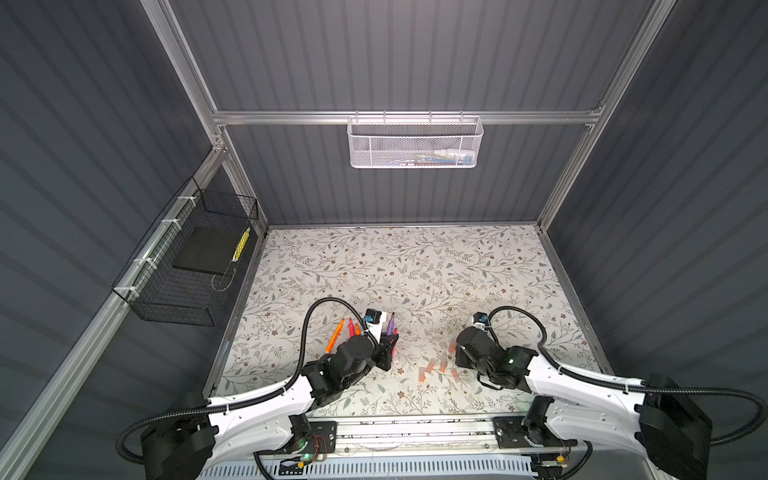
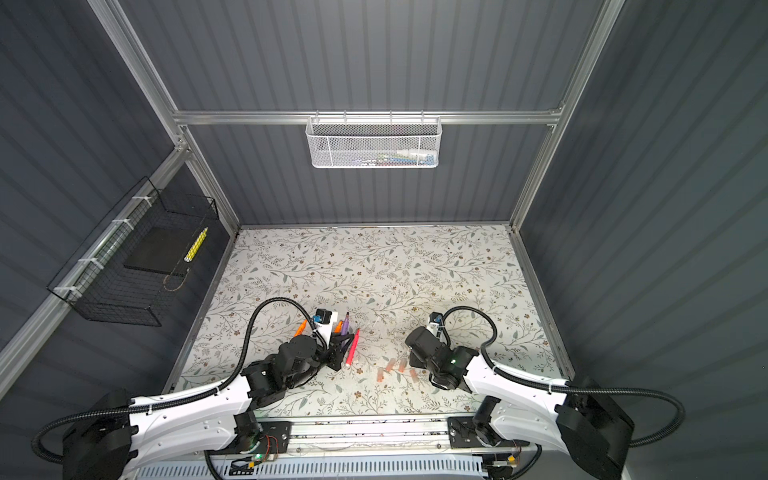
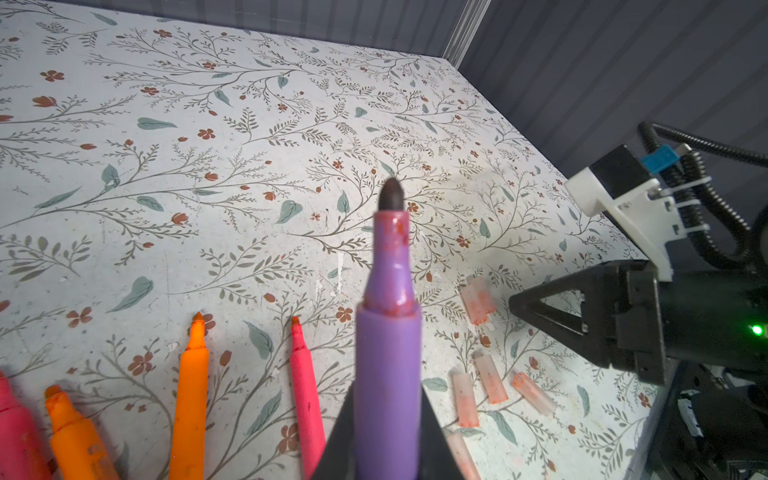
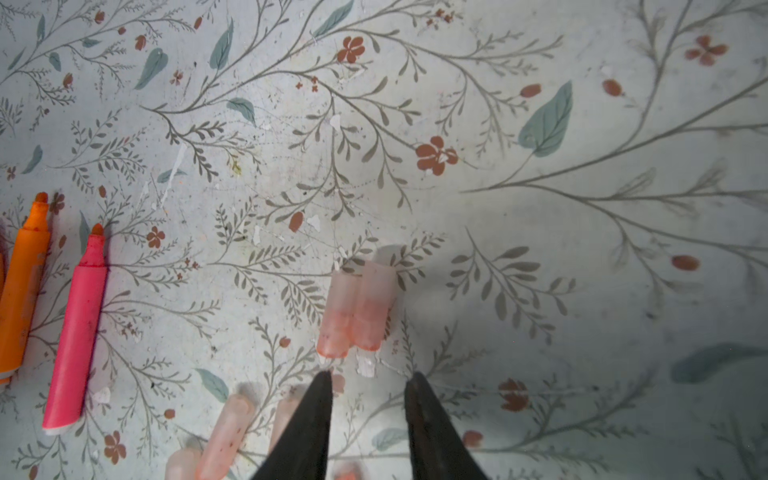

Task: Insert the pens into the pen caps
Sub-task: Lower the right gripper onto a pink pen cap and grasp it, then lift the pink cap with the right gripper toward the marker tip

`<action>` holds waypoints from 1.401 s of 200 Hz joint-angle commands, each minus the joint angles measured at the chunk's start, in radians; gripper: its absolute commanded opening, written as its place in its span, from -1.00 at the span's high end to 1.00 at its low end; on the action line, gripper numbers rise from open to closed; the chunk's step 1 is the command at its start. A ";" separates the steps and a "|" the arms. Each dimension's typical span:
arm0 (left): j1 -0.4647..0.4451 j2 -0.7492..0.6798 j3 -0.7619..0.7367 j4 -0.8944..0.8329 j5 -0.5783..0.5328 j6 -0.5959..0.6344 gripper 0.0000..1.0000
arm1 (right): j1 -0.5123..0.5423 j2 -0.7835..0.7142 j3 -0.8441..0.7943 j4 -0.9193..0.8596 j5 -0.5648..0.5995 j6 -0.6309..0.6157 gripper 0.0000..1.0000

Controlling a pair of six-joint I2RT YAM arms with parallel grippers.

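My left gripper (image 3: pixel 388 399) is shut on the purple pen (image 3: pixel 388 332), whose dark tip points away over the floral table; in both top views the pen (image 1: pixel 390 326) (image 2: pixel 344 326) sticks out past the gripper. On the table beside it lie an orange pen (image 3: pixel 191 395), a pink-red pen (image 3: pixel 307 399) and another orange one (image 3: pixel 75 432). My right gripper (image 4: pixel 370 376) hovers low with a gap between its fingers and nothing in it. Just ahead of its tips lie two pale pink pen caps (image 4: pixel 334 316) (image 4: pixel 374 307), side by side. More caps (image 1: pixel 432 363) lie nearby.
A black wire basket (image 1: pixel 183 266) on the left wall holds a yellow patterned stick (image 1: pixel 242 244). A white mesh basket (image 1: pixel 415 143) hangs on the back rail. Grey walls close the table (image 1: pixel 415 266) on three sides. The arms' bases sit along the front rail (image 1: pixel 415 432).
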 commanded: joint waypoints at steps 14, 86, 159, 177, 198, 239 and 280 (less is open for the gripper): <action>0.006 -0.003 -0.007 0.016 0.028 -0.009 1.00 | -0.043 0.114 0.071 0.007 0.032 -0.040 0.43; 0.006 -0.022 -0.014 0.024 0.042 0.002 1.00 | -0.095 0.236 0.118 0.024 0.015 -0.064 0.52; 0.006 -0.043 -0.014 -0.004 -0.016 -0.019 1.00 | -0.094 0.296 0.118 0.054 -0.005 -0.052 0.54; 0.005 -0.047 -0.017 -0.020 -0.050 -0.053 1.00 | -0.095 0.298 0.113 0.056 -0.005 -0.044 0.56; 0.006 -0.043 -0.014 -0.033 -0.068 -0.052 1.00 | -0.095 0.300 0.108 0.056 -0.005 -0.039 0.58; 0.006 -0.078 -0.054 0.035 -0.037 -0.047 1.00 | -0.095 0.277 0.078 0.066 0.013 -0.017 0.79; 0.005 -0.034 -0.003 0.005 0.034 -0.022 1.00 | -0.094 0.163 0.051 0.067 0.044 -0.011 0.90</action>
